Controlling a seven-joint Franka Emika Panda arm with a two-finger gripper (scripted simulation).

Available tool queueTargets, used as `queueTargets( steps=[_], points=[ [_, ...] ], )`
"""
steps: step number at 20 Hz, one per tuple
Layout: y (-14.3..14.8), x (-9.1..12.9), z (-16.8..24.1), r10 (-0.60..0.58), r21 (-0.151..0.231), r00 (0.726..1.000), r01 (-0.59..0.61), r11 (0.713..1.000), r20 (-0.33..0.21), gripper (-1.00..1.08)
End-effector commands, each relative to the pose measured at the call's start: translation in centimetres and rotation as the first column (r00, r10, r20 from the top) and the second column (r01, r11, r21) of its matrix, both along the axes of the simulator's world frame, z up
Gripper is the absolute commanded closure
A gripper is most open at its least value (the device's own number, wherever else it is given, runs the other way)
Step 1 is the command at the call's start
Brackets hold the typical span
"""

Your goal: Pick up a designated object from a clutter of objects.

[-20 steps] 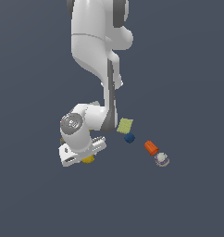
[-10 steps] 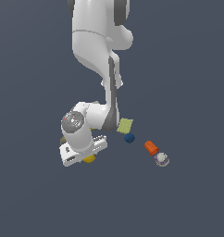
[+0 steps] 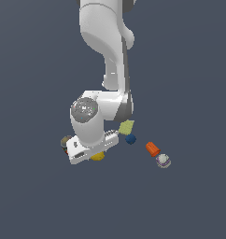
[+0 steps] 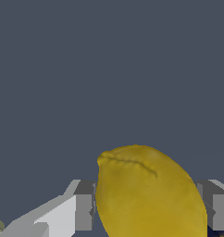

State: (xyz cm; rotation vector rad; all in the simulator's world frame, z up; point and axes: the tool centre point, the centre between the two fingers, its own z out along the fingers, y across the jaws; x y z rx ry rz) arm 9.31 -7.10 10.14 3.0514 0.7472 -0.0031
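Your gripper [image 4: 148, 210] has its two grey, blocky fingers [image 4: 84, 210] close on each side of the yellow ball [image 4: 148, 194]. They look like they are holding it, but you cannot see them touch. The ball is egg-shaped, with bumpy lemon skin and a small crease on top. In the exterior view it peeks out under the smooth white arm [image 3: 94, 121]. A flat pale green square [image 3: 126, 126], a dark blue ball [image 3: 130, 139], an orange cylinder [image 3: 152, 148] and a round white-purple cup [image 3: 163, 161] lie to the exterior view's right.
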Motion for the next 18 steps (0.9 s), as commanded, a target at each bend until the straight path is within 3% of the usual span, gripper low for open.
queueTargets(
  steps=[1,18],
  points=[
    [1.7,0.3,2.5,0.001,0.0,1.0,-0.001,1.0,0.002,1.08],
    [13.5,2.5,19.5,0.001,-0.001,1.0,-0.001,1.0,0.002,1.08]
  ],
)
